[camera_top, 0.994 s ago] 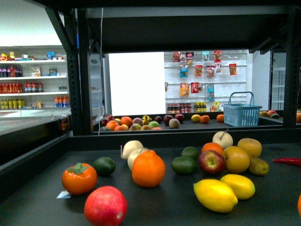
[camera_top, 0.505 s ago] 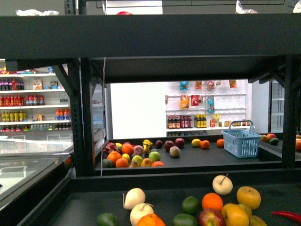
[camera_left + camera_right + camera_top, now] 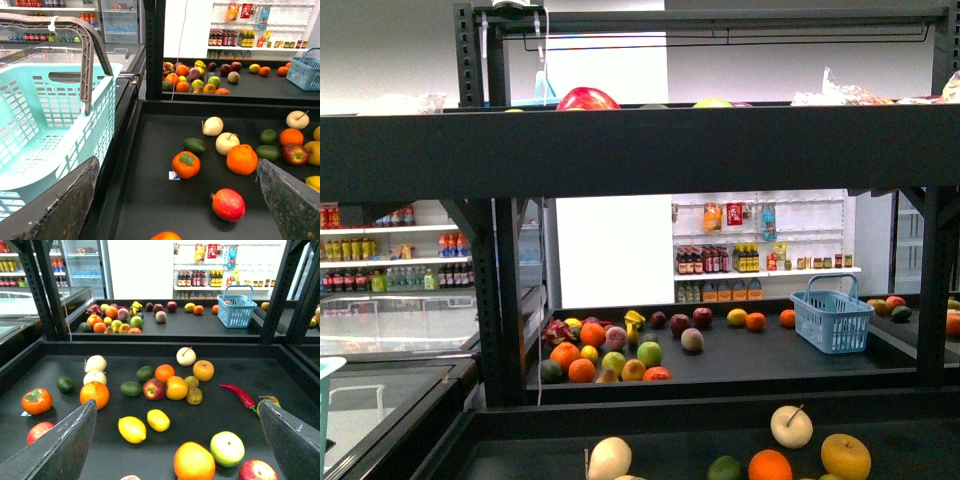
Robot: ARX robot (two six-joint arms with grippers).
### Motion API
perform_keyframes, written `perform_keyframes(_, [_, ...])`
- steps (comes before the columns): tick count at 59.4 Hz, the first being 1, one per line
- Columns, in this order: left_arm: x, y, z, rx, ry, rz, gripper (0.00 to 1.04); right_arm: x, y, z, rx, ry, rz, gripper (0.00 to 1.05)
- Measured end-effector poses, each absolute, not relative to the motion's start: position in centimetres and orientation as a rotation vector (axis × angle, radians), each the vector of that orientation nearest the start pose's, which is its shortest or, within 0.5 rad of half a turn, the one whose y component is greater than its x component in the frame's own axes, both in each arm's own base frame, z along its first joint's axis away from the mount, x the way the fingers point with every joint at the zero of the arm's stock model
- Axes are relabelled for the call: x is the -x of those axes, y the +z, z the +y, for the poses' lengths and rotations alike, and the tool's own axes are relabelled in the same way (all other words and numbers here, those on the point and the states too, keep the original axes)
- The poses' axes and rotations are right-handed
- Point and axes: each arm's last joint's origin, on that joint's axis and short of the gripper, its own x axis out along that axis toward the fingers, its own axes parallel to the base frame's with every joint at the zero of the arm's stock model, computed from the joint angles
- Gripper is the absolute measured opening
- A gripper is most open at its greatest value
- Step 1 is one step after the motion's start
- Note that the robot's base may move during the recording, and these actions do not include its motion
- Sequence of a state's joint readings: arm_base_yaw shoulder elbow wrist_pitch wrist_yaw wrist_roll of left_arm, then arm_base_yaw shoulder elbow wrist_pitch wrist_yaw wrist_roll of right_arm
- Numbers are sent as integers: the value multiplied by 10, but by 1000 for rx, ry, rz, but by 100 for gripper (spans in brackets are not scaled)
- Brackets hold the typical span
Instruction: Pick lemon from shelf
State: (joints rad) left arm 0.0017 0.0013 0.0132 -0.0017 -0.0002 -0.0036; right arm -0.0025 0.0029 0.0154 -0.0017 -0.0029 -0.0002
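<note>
**Front view.** We recorded the shelf [image 3: 720, 150] as a thick dark tier across the picture. A red apple [image 3: 587, 98] sat on the deck above it. A pale pear [image 3: 791, 426] and an orange [image 3: 770, 466] lay at the edge of the deck below. A blue basket [image 3: 831, 318] stood on the rack behind. Neither arm showed here, and no lemon on the near deck.

**Left wrist view.** The left gripper [image 3: 176, 161] had its fingers [image 3: 65, 205] spread wide and held nothing. A turquoise basket [image 3: 50, 115] stood outside one finger. A persimmon [image 3: 186, 165] and a pomegranate [image 3: 228, 205] lay between the fingers on the deck. A yellow sliver by the other finger may have been a lemon; we could not tell.

**Right wrist view.** The right gripper [image 3: 176, 404] was likewise spread and empty. Only this view showed the lemons [image 3: 132, 429] whole. There were two, just beside each other, on the deck between the fingers and nearer the finger [image 3: 60, 445] by the large orange [image 3: 94, 394]. A red chilli [image 3: 240, 395] lay towards the other finger.

**Step.** We judged this to be the approach, with no lemon grasped yet. The next move called for the right gripper to descend, centred on one lemon, with its jaws kept apart. It had to stay clear of the second lemon.
</note>
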Motion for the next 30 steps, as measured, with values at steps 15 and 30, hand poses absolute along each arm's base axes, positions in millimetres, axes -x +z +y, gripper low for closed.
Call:
perform_keyframes(15, [-110,180,7,314,-38,178,97,-97,168,0,1,1,-11,97])
perform_keyframes(30, [-170,259,81,872,17,104,97,-97,168,0,1,0,-11,97])
